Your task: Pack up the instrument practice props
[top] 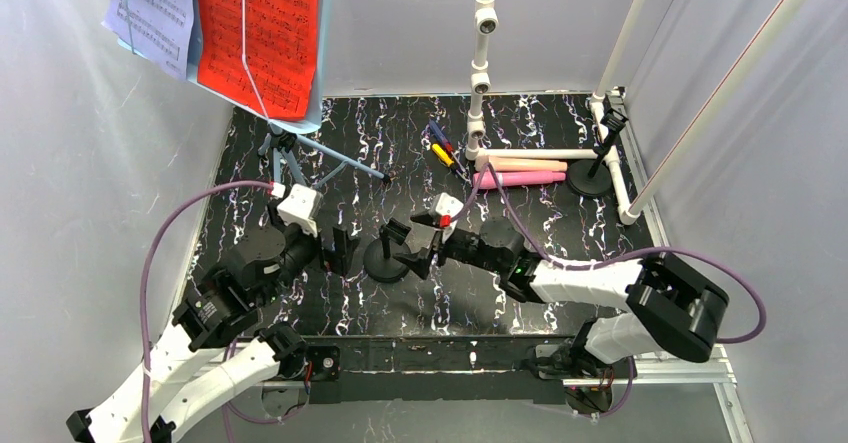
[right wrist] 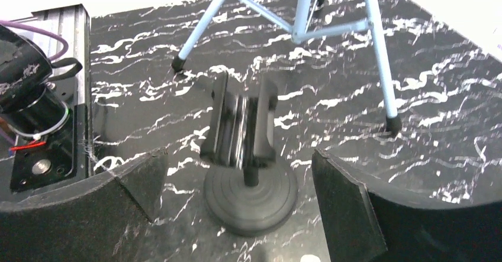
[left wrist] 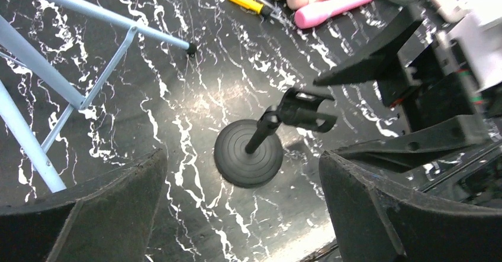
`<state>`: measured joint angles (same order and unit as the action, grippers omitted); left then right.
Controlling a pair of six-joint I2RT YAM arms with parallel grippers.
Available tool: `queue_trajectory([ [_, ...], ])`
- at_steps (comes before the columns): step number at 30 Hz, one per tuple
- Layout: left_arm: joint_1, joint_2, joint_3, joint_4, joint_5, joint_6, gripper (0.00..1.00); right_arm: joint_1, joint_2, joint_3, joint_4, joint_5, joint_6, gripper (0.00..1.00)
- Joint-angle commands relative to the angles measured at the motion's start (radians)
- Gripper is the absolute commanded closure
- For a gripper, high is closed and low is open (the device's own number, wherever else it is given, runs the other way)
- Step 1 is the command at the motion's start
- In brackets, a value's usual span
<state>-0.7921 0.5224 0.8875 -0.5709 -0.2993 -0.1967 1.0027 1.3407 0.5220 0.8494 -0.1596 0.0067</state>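
Observation:
A black round-based holder [top: 388,259] stands upright mid-table, its clip on top. My left gripper [top: 340,249] is open just left of it, and my right gripper [top: 424,250] is open just right of it; neither touches it. The left wrist view shows the holder [left wrist: 248,153] ahead of the open gripper [left wrist: 243,214]. The right wrist view shows it [right wrist: 250,194] between the open gripper's [right wrist: 237,214] fingers, near their tips. The pale-blue music rack's tripod [top: 296,153] stands back left, with a red page [top: 258,33] and a lavender page [top: 150,8]. Pink [top: 520,178] and beige [top: 525,164] microphones lie back right beside a second holder [top: 593,173].
The white PVC pipe frame [top: 482,53] rises at the back and along the right side. Two screwdrivers [top: 440,149] lie near its foot. A tripod leg [top: 345,166] reaches toward the table's middle. White walls close in on the left and right.

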Motion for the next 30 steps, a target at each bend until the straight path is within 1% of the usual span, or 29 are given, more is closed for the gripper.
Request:
queue_trajectory([
  [1, 0.046, -0.072, -0.057, 0.03, 0.025, 0.087, 0.02, 0.024, 0.058, 0.067, 0.157, 0.043, -0.097, 0.01],
  [4, 0.056, -0.133, -0.095, 0.057, 0.01, 0.113, 0.02, 0.029, 0.104, 0.108, 0.165, 0.032, -0.098, 0.02],
  [9, 0.07, -0.164, -0.103, 0.065, 0.014, 0.121, 0.02, 0.043, 0.157, 0.156, 0.166, 0.029, -0.085, 0.13],
  [15, 0.084, -0.144, -0.098, 0.058, 0.04, 0.121, 0.02, 0.046, 0.172, 0.187, 0.112, 0.02, -0.075, 0.33],
  [17, 0.087, -0.145, -0.098, 0.06, 0.044, 0.121, 0.02, 0.045, 0.16, 0.186, 0.098, 0.019, -0.071, 0.39],
  [21, 0.094, -0.147, -0.101, 0.063, 0.049, 0.121, 0.02, 0.045, 0.113, 0.181, 0.036, 0.034, -0.072, 0.55],
  [25, 0.097, -0.141, -0.101, 0.063, 0.058, 0.121, 0.02, 0.044, 0.036, 0.172, -0.071, 0.103, -0.093, 0.58],
  [27, 0.098, -0.138, -0.101, 0.063, 0.06, 0.123, 0.02, 0.04, -0.01, 0.167, -0.139, 0.167, -0.111, 0.59],
  [30, 0.1, -0.136, -0.101, 0.063, 0.06, 0.122, 0.02, 0.015, -0.079, 0.161, -0.239, 0.294, -0.128, 0.64],
])
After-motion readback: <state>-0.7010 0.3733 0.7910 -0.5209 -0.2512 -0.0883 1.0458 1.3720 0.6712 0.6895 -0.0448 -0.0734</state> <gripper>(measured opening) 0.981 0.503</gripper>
